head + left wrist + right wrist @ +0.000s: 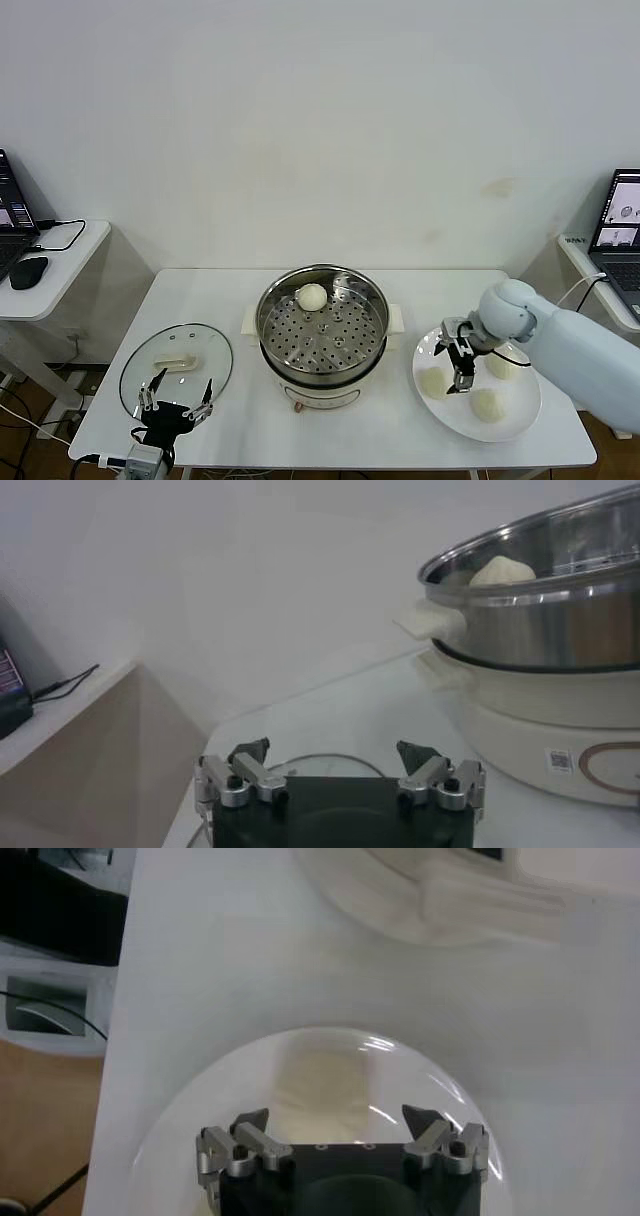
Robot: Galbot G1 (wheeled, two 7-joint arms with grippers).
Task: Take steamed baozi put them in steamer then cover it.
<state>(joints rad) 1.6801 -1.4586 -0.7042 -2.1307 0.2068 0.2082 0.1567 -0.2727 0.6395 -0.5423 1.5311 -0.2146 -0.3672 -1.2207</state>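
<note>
Right end effector [461, 372] hovers spread over the plate [520, 420], apparently above one of three steamed baozi [432, 382]; a fourth sits in the steamer [322, 325]. Soft, light, dentable dough: pinch gently across the middle. Left end effector [175, 400] idles, released, near the cover [177, 358].

Even, bright light filled the head view, apparently from overhead, and shadows on the table [330, 420] were soft and faint. The steamer [321, 325] threw small glints off its steel rim. In the left wrist view the scene was dimmer and greyish, the near left tool [335, 768] slightly soft. The right wrist view was hazy, with glare streaks on the plate [310, 1063].
</note>
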